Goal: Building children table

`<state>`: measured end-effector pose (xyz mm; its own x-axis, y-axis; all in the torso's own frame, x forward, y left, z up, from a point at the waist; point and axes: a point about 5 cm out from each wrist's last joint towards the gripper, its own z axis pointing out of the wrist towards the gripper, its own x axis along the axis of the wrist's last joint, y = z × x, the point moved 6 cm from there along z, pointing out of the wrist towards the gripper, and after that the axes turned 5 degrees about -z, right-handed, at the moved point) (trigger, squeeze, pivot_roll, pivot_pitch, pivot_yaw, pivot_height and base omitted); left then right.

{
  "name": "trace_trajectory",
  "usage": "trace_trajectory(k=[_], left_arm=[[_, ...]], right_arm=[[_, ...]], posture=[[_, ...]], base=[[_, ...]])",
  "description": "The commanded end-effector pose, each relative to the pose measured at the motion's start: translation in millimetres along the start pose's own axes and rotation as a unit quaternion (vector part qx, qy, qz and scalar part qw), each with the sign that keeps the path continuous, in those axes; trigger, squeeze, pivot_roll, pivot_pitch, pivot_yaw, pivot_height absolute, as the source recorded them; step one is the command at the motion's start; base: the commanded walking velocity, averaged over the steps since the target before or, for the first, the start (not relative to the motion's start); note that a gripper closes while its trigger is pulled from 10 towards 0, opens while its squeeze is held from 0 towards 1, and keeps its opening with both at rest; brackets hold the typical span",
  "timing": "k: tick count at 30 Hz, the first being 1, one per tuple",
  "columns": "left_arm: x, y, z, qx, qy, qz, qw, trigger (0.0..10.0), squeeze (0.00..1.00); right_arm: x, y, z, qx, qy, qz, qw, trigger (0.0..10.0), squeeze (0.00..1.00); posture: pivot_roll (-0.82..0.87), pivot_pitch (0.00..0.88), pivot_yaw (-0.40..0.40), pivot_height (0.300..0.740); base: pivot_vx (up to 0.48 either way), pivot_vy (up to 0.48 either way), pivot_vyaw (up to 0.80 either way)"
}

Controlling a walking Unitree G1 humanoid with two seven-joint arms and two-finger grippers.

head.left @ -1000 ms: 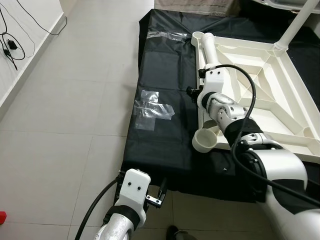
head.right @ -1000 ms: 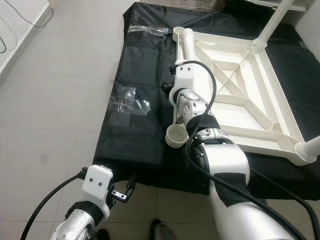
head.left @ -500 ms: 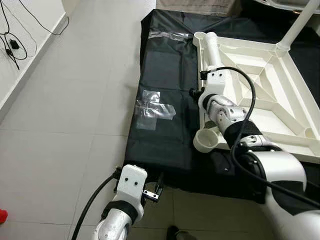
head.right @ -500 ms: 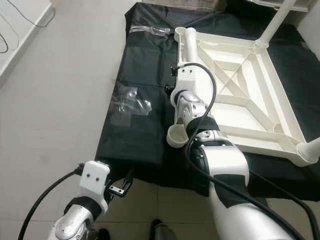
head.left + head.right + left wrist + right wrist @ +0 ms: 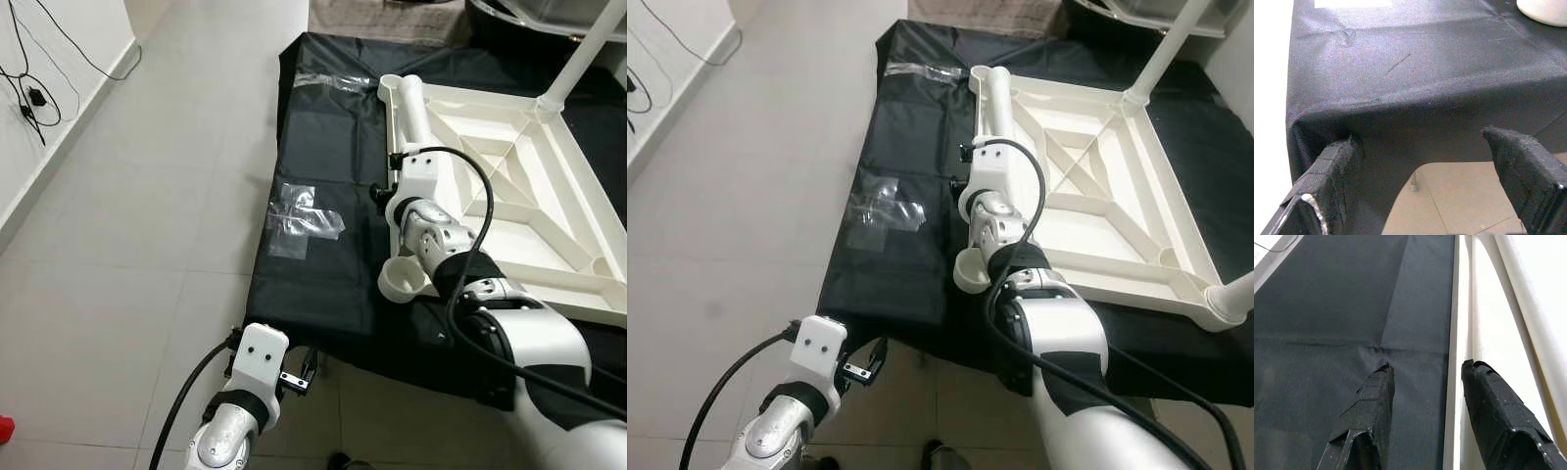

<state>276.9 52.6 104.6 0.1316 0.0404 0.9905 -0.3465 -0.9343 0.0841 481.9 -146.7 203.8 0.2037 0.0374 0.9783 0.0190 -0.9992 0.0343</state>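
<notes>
White ribbed tabletop (image 5: 509, 186), black cloth (image 5: 323, 196)

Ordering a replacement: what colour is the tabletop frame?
Cream white, clearest in the right eye view.

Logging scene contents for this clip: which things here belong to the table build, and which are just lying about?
Job:
upturned white tabletop
loose leg along its edge
fitted leg
right hand over that edge
black sheet

Lying about:
clear tape strips
wall cables
left hand, idle
</notes>
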Motion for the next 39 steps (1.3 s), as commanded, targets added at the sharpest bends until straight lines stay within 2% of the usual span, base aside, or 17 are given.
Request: trace_trajectory(k=[1,8,11,13,16,18,20,23,24,26,29,32,33,39], left_arm=[[-2.2,2.0,-1.1,-0.004,0.003,0.0,1.0,10.0,0.0],[-6.0,2.9,1.3,-0.006,0.003,0.001,1.0,10.0,0.0],[-7.0,4.4,0.2,-0.007,0.003,0.0,1.0,10.0,0.0],[-4.6,3.9,-1.9,-0.004,0.011,-0.002,1.0,10.0,0.0],[-4.5,3.5,-2.3,-0.002,0.011,-0.003,1.0,10.0,0.0],[-3.6,2.4,-2.9,0.001,0.015,-0.004,1.0,10.0,0.0],[-1.3,0.5,-3.6,0.005,0.022,-0.004,1.0,10.0,0.0],[4.0,-3.0,-3.2,0.012,0.034,0.001,0.999,10.0,0.0],[15.6,-10.5,-0.4,0.026,0.058,0.017,0.998,10.0,0.0],[21.0,-14.0,1.5,0.031,0.068,0.025,0.997,10.0,0.0],[32.2,-21.3,6.2,0.041,0.086,0.037,0.995,10.0,0.0],[52.4,-29.2,11.0,0.055,0.12,0.07,0.989,10.0,0.0],[52.4,-29.2,11.0,0.055,0.12,0.07,0.989,10.0,0.0],[57.5,-34.0,14.4,0.061,0.132,0.08,0.986,10.0,0.0]], right_arm=[[-42.4,0.7,-1.6,-0.001,-0.065,-0.006,0.998,10.0,0.0],[-48.4,2.5,-2.2,-0.012,-0.075,-0.016,0.997,10.0,0.0],[-42.4,1.0,-1.4,-0.018,-0.061,0.002,0.998,10.0,0.0],[-16.3,-6.0,0.2,0.001,-0.003,0.051,0.999,10.0,0.0],[-4.5,-7.2,0.0,0.007,0.026,0.069,0.997,10.0,0.0],[17.3,-9.4,-1.9,0.018,0.079,0.089,0.993,10.0,0.0],[38.7,-14.0,-6.6,0.036,0.138,0.093,0.985,10.0,0.0],[47.8,-16.3,-10.2,0.045,0.167,0.094,0.98,10.0,0.0],[57.3,-17.8,-17.1,0.052,0.209,0.088,0.973,10.0,0.0],[60.6,-18.1,-20.5,0.055,0.227,0.084,0.969,10.0,0.0],[59.8,-18.1,-28.4,0.053,0.255,0.069,0.963,10.0,0.0],[37.5,-21.7,-47.9,0.051,0.281,0.038,0.958,10.0,0.0],[37.5,-21.7,-47.9,0.051,0.281,0.038,0.958,10.0,0.0],[2.1,-30.6,-67.4,0.058,0.271,0.024,0.961,10.0,0.0]], posture=[[0.09,0.131,-0.081,0.74],[0.09,0.107,-0.088,0.74],[0.08,0.108,-0.089,0.74],[0.09,0.108,-0.09,0.74],[0.09,0.108,-0.091,0.74],[0.09,0.106,-0.091,0.74],[0.09,0.099,-0.087,0.74],[0.08,0.094,-0.083,0.74],[0.08,0.087,-0.083,0.74],[0.08,0.084,-0.084,0.74],[0.08,0.076,-0.083,0.74],[0.09,0.061,-0.081,0.74],[0.09,0.061,-0.081,0.74],[0.07,0.053,-0.06,0.74]], base=[[0.0,0.0,0.0],[0.0,0.0,0.0],[0.0,0.0,0.0],[0.0,0.0,0.0],[0.0,0.0,0.0],[0.0,0.0,0.0],[0.0,0.0,0.0],[0.0,0.0,0.0],[0.0,0.0,0.0],[0.0,0.0,0.0],[0.0,0.0,0.0],[0.0,0.0,0.0],[0.0,0.0,0.0],[0.0,0.0,0.0]])
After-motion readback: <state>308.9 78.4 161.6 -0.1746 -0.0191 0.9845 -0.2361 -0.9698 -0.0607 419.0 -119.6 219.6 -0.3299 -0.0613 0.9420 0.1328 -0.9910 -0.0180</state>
